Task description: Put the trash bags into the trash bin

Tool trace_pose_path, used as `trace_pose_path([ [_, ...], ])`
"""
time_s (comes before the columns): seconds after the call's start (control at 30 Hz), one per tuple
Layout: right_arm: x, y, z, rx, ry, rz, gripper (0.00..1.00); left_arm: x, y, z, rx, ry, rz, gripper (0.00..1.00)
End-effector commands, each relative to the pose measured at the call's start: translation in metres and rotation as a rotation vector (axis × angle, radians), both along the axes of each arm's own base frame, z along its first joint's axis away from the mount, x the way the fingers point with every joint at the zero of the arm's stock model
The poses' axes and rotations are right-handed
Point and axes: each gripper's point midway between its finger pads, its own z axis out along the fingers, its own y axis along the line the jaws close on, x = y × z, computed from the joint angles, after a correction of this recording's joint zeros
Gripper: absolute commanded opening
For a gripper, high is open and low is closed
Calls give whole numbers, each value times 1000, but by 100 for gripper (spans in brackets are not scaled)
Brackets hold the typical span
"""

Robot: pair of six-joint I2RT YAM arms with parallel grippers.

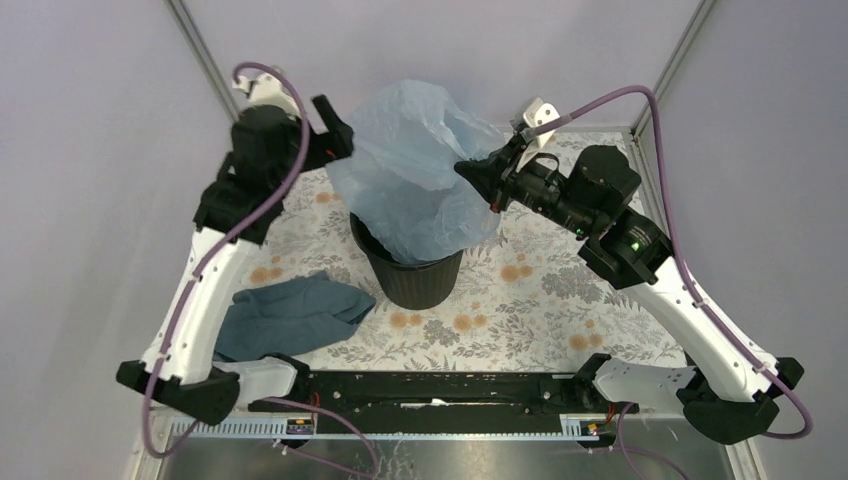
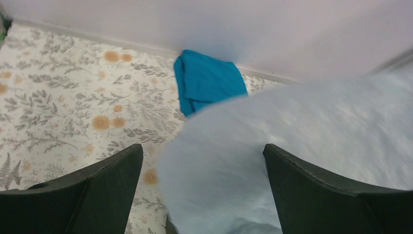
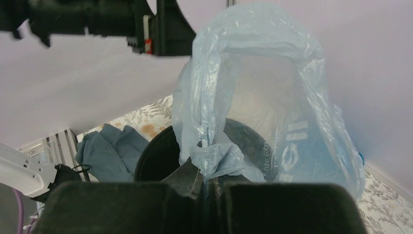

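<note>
Trash bag (image 1: 420, 170) stands tall over the trash bin (image 1: 415, 282). Its lower end sits inside the rolled rim and the rest balloons above it, so its long axis runs roughly upright, leaning a little toward the back wall. We judge the bagging as partly done, with most of the film above the rim.

Our right gripper (image 3: 209, 181) is pressed together on a gathered knot of film at the bag's right flank, above the bin's mouth. Our left gripper (image 1: 338, 130) is spread wide at the bag's upper left. In the left wrist view the film bulges between its fingers (image 2: 112, 180), and nothing is clamped there.

The trash bag lies between the two claws, and the bin's opening is straight below both. We judge that the next move has to go downward along that upright axis. The right arm, which already has the film, is best placed to lead.

A slate-grey cloth (image 1: 290, 315) lies on the table (image 1: 540, 290) left of the bin, apart from it.
</note>
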Motion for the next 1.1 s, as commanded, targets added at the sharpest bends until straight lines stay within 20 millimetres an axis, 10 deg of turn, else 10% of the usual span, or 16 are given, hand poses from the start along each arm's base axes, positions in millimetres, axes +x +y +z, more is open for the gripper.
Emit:
trace_pose_path([
  [0.0, -16, -7, 14, 25, -52, 37, 0, 19, 17, 31, -221, -43, -129, 98],
  [0.2, -23, -10, 16, 20, -53, 56, 0, 46, 31, 28, -451, -65, -266, 99],
  [0.5, -28, -2, 19, 39, -53, 103, 0, 11, -32, 7, -472, -13, -631, 80],
  [0.77, -29, 5, 26, 70, -55, 137, 0, -40, -88, -52, -259, 109, -655, 46],
  [1.07, -4, 34, 22, 180, 1, 147, 0, -53, -75, -149, -74, 304, -428, 31],
])
